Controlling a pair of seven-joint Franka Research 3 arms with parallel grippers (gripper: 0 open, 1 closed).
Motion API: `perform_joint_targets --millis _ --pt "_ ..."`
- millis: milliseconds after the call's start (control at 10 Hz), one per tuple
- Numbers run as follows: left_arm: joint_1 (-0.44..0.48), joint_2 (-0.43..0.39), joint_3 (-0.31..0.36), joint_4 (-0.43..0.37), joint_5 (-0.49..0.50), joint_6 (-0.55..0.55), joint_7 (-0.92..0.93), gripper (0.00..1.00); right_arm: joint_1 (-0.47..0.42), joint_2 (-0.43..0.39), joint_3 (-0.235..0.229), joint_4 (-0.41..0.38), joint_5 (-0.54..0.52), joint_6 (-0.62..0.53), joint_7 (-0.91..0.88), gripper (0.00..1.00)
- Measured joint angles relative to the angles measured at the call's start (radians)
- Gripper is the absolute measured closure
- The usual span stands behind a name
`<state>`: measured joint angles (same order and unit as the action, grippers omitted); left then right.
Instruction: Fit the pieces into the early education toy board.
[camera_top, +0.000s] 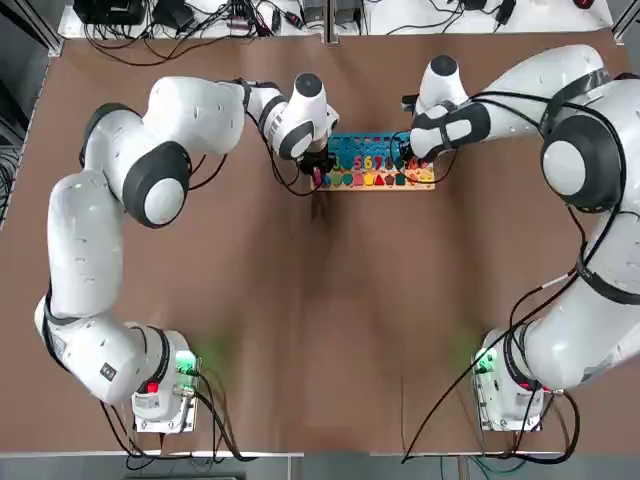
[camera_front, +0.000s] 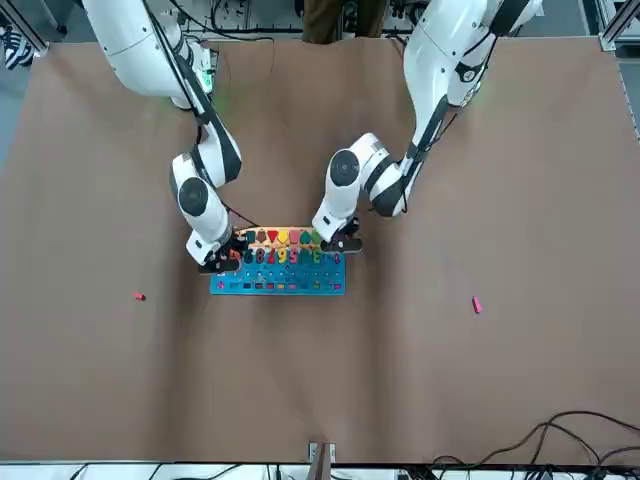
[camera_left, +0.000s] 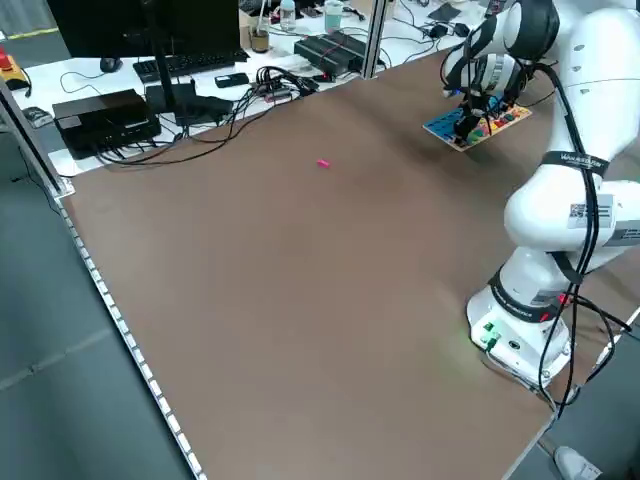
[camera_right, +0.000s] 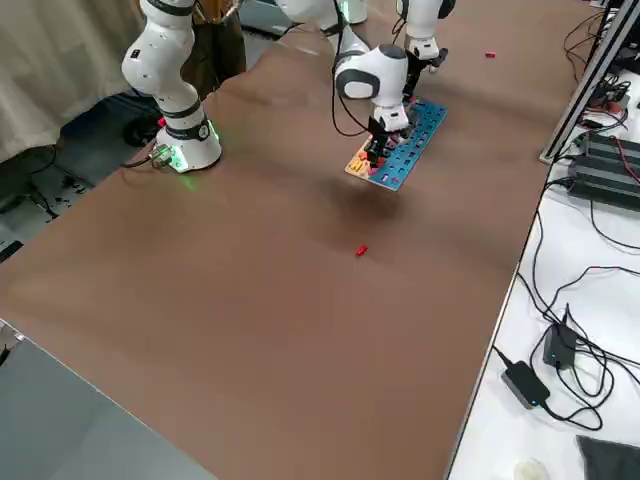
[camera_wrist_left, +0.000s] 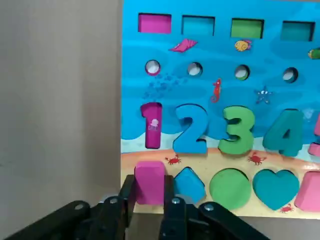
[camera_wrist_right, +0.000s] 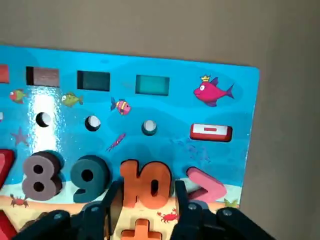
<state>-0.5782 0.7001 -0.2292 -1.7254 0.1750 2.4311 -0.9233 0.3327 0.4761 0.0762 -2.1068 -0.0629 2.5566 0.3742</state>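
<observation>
The toy board (camera_top: 380, 165) lies at the table's far middle. At its left end, the left gripper (camera_wrist_left: 149, 200) clamps a pink block (camera_wrist_left: 149, 175): best lowered square over its slot in the tan strip, then released. At the right end, the right gripper (camera_wrist_right: 145, 197) grips the orange "10" (camera_wrist_right: 146, 184); press it flat before letting go. Both arms reach forward, wrists pointing down.

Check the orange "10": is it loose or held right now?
Held. The right gripper has its fingers closed on both sides of the orange "10", at the toy board; whether it is fully seated cannot be told.
</observation>
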Motion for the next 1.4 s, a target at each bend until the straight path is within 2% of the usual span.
perform_joint_targets --millis 400,700,900,1200,1400 --pt "0.0 0.0 0.0 0.0 0.0 -0.002 0.0 0.74 0.0 -0.016 -0.001 0.009 0.0 -0.004 0.005 0.49" --pt "0.0 -0.001 0.0 0.0 0.0 -0.004 0.0 0.74 -0.02 -0.059 -0.014 0.046 0.0 -0.103 0.006 0.48" --pt "0.001 -0.001 0.0 0.0 0.0 -0.008 0.0 0.74 -0.068 -0.082 -0.018 0.055 0.0 -0.121 0.0 0.38" --pt "0.001 -0.001 0.0 0.0 0.0 -0.01 -0.001 0.74 -0.161 -0.086 -0.019 0.055 0.0 -0.125 -0.007 0.01" --pt "0.001 0.0 0.0 0.001 0.0 -0.01 -0.001 0.74 -0.257 -0.086 -0.014 0.055 0.0 -0.127 -0.062 0.01"
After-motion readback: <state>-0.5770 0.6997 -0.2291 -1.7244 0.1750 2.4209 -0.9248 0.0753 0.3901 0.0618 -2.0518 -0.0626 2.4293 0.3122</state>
